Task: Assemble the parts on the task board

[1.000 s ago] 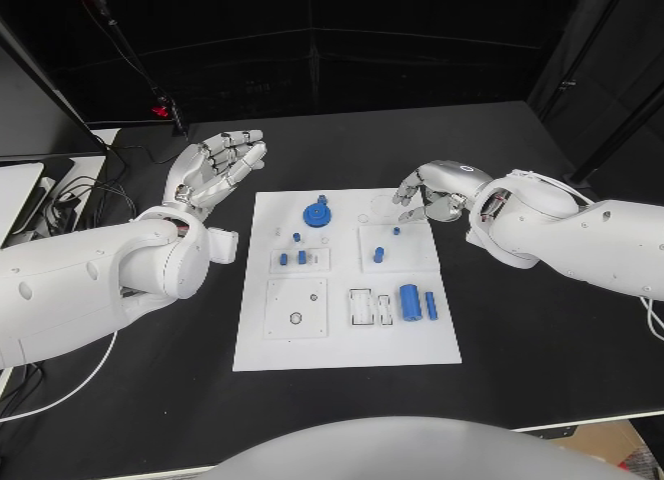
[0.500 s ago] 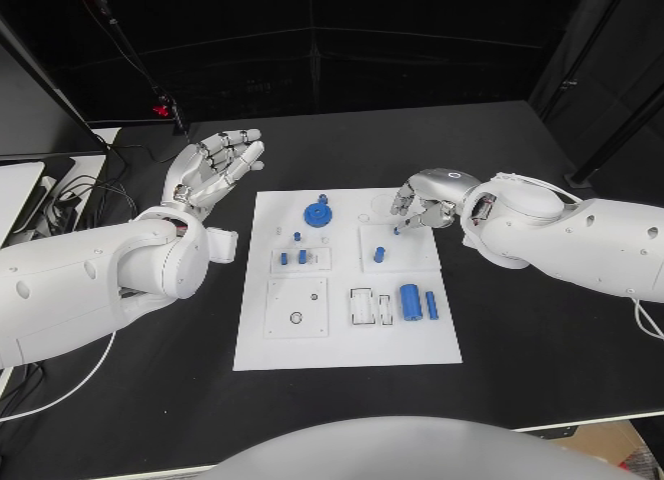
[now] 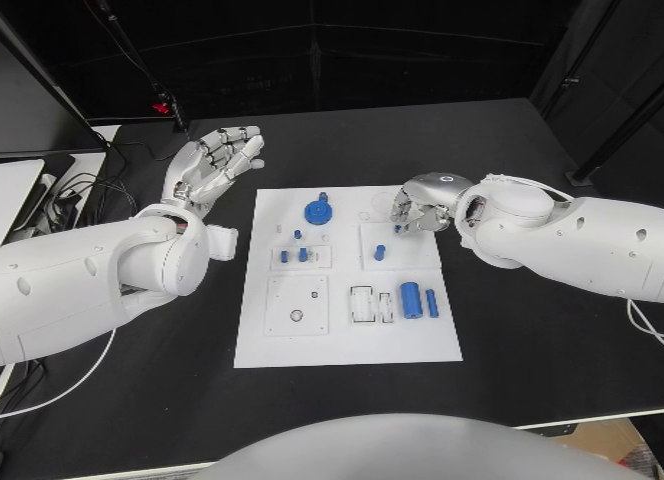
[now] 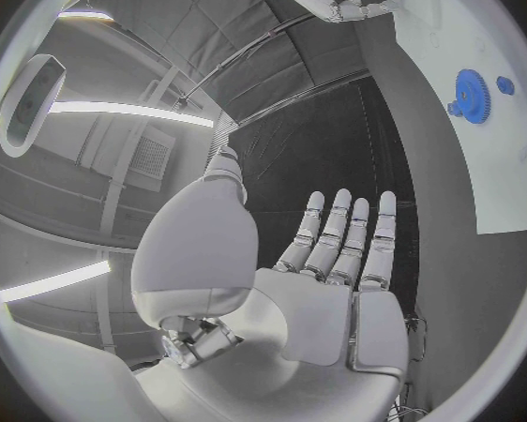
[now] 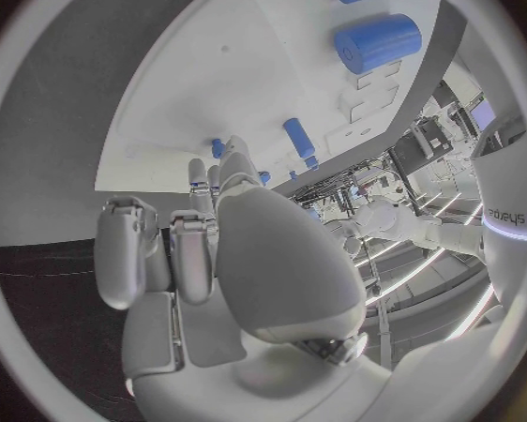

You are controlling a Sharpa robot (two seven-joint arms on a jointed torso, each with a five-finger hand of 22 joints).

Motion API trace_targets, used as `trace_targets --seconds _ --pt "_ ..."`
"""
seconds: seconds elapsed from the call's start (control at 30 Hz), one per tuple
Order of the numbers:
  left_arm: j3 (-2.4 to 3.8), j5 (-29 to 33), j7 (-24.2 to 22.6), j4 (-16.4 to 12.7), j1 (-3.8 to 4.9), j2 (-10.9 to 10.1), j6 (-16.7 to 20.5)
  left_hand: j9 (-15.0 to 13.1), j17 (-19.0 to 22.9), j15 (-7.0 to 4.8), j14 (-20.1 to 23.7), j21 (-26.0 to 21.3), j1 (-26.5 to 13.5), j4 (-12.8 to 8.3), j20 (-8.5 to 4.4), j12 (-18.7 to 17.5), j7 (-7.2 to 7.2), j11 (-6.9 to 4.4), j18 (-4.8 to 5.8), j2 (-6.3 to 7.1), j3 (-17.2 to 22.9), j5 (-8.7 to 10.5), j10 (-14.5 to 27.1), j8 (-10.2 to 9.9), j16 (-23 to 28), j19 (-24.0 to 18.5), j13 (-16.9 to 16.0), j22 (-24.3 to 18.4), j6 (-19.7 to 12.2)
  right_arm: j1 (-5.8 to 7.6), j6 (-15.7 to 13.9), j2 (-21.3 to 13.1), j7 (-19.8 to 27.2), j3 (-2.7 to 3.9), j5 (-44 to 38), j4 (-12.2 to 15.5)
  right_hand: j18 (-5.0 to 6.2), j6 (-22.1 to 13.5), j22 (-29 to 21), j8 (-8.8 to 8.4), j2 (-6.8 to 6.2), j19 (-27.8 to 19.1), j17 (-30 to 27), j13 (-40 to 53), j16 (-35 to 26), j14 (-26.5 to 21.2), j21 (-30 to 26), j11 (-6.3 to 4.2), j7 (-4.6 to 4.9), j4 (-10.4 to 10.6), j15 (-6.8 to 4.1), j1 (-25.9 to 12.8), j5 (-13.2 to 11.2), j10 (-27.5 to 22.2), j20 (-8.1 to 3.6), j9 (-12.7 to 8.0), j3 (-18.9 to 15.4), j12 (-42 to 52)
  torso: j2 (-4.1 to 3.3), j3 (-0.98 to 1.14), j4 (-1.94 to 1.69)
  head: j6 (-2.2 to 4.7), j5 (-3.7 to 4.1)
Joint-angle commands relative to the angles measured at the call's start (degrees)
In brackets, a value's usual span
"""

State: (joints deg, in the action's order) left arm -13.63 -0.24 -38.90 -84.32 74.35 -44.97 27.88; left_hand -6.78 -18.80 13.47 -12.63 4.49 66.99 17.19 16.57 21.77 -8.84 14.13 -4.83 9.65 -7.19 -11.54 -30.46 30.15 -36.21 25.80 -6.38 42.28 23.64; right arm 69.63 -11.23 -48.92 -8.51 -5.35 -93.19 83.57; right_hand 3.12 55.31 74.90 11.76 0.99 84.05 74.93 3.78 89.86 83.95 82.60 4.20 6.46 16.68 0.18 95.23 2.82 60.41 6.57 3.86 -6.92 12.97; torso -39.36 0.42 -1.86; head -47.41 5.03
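Note:
The white task board [image 3: 347, 340] lies mid-table. On it are a blue gear [image 3: 319, 213], small blue pegs [image 3: 293, 257], a blue peg [image 3: 377, 253], a thick blue cylinder [image 3: 410, 298] and a slim blue pin [image 3: 430, 303]. My right hand [image 3: 419, 205] hangs over the board's far right corner, its fingertips pointing down just above a tiny blue peg [image 3: 396, 230]; I cannot tell if they touch it. The right wrist view shows those fingers [image 5: 199, 225] reaching to the board, with the cylinder [image 5: 375, 42] beyond. My left hand [image 3: 217, 165] hovers left of the board, fingers straight and spread [image 4: 339, 244], holding nothing.
A white ring [image 3: 296, 318] sits in a square plate at the board's near left, and a slotted frame [image 3: 368, 305] beside the cylinder. Cables and a pale object [image 3: 15, 205] lie at the table's left edge. The left wrist view shows the gear [image 4: 471, 94].
My right hand has moved left and down over the board's far right corner, closing in on the tiny blue peg. The left hand has hardly moved.

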Motion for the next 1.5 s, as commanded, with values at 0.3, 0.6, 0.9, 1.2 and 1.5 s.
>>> trace_targets --seconds 0.3,0.6,0.9,1.2,1.5 --pt "0.05 0.6 -11.8 0.0 0.08 0.0 -0.8 -0.2 0.9 0.09 0.8 -0.3 -0.4 0.0 -0.05 2.1 -7.78 0.19 0.18 -1.9 1.4 0.89 1.5 1.8 -1.6 1.0 -0.2 -0.2 -1.4 -0.32 1.7 0.8 -2.1 0.01 -1.4 -0.3 -1.06 0.4 11.7 -1.05 0.59 1.5 15.1 -0.2 0.1 6.1 0.0 -0.19 0.42 -0.1 -0.27 1.1 -0.1 1.8 -0.51 0.0 0.8 -0.8 -0.01 -0.01 -0.03 -0.07 -0.1" --pt "0.05 0.7 -11.6 0.0 0.08 0.0 -0.7 -0.2 1.6 0.15 1.1 -0.3 -0.3 -0.1 -0.05 3.4 -7.83 0.25 0.09 -2.92 2.1 1.13 2.2 2.9 -2.6 1.2 -0.2 -0.6 -2.0 -0.43 2.8 1.2 -2.8 0.01 -2.3 -0.3 -1.06 1.6 11.7 -1.23 0.88 1.5 15.1 -0.3 0.1 6.1 0.0 -0.39 0.63 0.0 -0.42 1.5 -0.1 4.1 -0.61 0.1 1.1 -1.5 0.0 -0.01 -0.03 -0.3 -0.14" --pt "0.05 0.7 -11.4 0.2 0.08 0.0 -0.7 -0.1 2.3 0.23 1.5 -0.3 -0.1 -0.1 -0.04 4.6 -7.88 0.33 0.06 -3.92 2.7 1.24 2.7 3.9 -3.4 1.3 -0.1 -0.9 -2.6 -0.49 2.9 1.6 -3.3 0.01 -3.0 -0.2 -1.06 3.2 11.7 -1.14 1.15 1.5 15.1 -0.3 0.1 6.1 0.0 -0.7 0.42 0.0 -0.69 1.9 -0.1 6.0 -0.83 0.2 1.4 -2.4 0.04 0.0 -0.01 -0.41 -0.23" --pt "0.05 0.7 -11.0 0.2 0.08 -0.1 -0.8 0.0 2.8 0.33 1.7 -0.3 -0.1 -0.1 -0.05 5.3 -7.92 0.42 0.03 -4.6 3.1 1.31 3.1 4.4 -3.9 1.4 0.0 -1.1 -2.9 -0.55 4.3 2.2 -4.5 0.01 -3.3 -0.2 -1.02 6.2 11.7 -0.47 1.54 1.4 15.1 -0.3 0.1 6.1 -0.2 -0.78 0.38 -0.1 -0.7 2.4 -0.1 8.5 -0.92 0.5 1.8 -3.2 0.02 0.0 0.0 -0.5 -0.23" --pt "0.05 0.7 -10.6 0.1 0.08 -0.3 -0.9 0.1 3.1 0.41 1.8 -0.3 -0.1 -0.2 -0.04 5.8 -7.94 0.47 0.01 -5.09 3.3 1.31 3.3 4.8 -4.3 1.4 0.1 -1.2 -3.1 -0.61 4.2 2.3 -5.8 0.01 -3.9 -0.1 -1.08 8.5 11.8 -0.14 1.75 1.6 15.1 -0.3 0.1 6.1 0.0 -0.98 0.32 -0.7 -0.82 4.8 -0.1 10.9 -0.99 0.7 3.1 -4.1 0.0 0.02 -0.01 -0.68 -0.44"
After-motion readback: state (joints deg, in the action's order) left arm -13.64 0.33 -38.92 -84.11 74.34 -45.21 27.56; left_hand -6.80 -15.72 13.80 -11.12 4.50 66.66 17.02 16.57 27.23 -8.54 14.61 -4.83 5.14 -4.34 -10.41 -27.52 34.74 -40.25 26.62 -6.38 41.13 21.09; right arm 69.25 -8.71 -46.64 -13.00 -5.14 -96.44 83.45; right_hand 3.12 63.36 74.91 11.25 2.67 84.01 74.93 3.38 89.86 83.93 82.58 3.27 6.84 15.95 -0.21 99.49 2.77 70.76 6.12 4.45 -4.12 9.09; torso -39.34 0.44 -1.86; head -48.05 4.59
